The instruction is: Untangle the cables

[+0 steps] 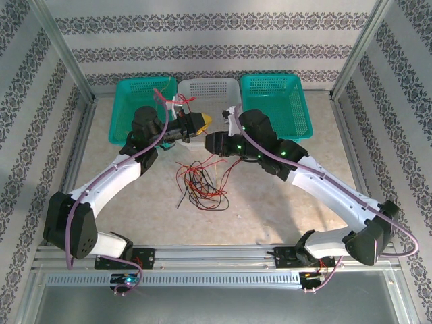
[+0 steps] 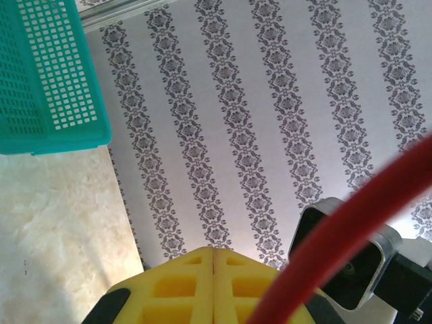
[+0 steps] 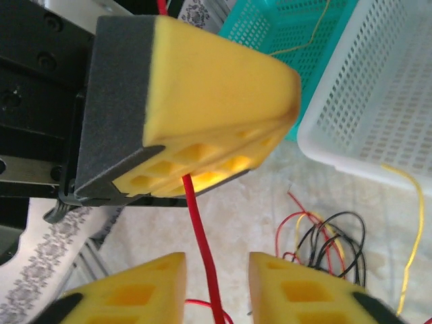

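A tangle of red, black and yellow cables (image 1: 202,182) lies on the table between the arms; the right wrist view shows it at lower right (image 3: 331,243). My left gripper (image 1: 200,121) hovers above the tangle, shut on a red cable (image 3: 202,250) that hangs from its closed yellow fingers (image 3: 223,88). In the left wrist view the jaws (image 2: 213,251) are pressed together and the red cable (image 2: 351,223) crosses blurred in front. My right gripper (image 3: 217,270) is just below the left one (image 1: 208,143), open, with the red cable running through the gap untouched.
Three baskets line the back: teal (image 1: 135,101), white (image 1: 209,91), teal (image 1: 277,101). A yellow wire (image 3: 412,223) trails over the white basket's rim, another lies in the teal one (image 3: 304,34). Patterned walls enclose the table.
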